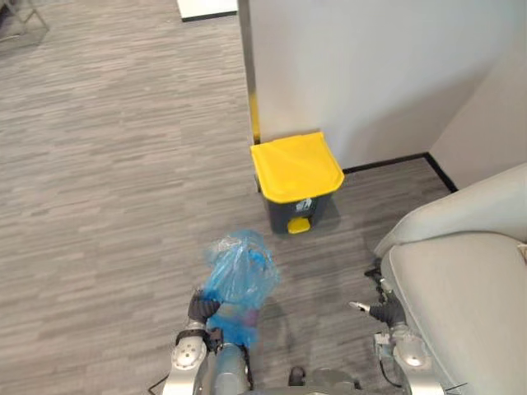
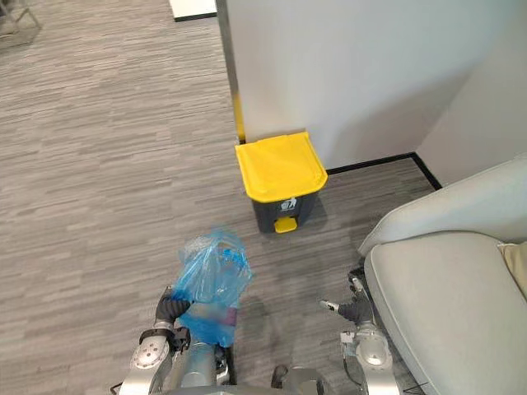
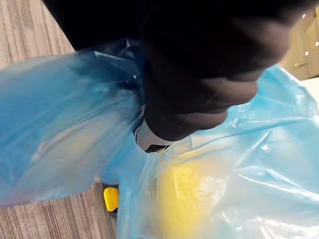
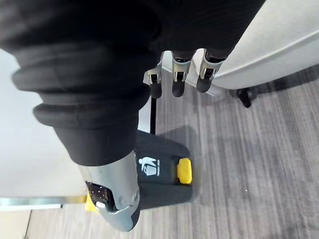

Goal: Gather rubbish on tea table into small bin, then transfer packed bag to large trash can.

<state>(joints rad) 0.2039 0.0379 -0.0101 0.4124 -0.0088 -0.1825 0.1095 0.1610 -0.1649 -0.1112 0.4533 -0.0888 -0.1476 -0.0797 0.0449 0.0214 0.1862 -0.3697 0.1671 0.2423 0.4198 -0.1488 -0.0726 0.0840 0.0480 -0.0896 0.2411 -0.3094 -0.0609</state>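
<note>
Transfer stage of the task. The packed blue bag (image 1: 239, 276) is carried at the left robot hand (image 1: 200, 306), clear of the grey floor (image 1: 107, 164), with its loose mouth standing up above the hand. The plastic wraps round the hand in the left wrist view, and the hand is clenched on it. The right robot hand (image 1: 383, 313) hangs relaxed and loosely spread, holding nothing, just beside the pale sofa (image 1: 461, 288). The large trash can (image 1: 284, 206) stands ahead against the white wall (image 1: 370, 66); its yellow lid (image 1: 296, 169) is down and its yellow pedal (image 1: 299, 225) faces the robot. The gathering stage appears complete; what remains is probably the approach, opening the can and the drop. To do this well, the bag should be brought squarely over the can with its mouth kept uppermost, so that nothing spills. The lid must be raised first, by the pedal or by the free right hand. Release is best made only when the bag's bulk hangs inside the rim, since thin film may catch on the lid's edge.
</note>
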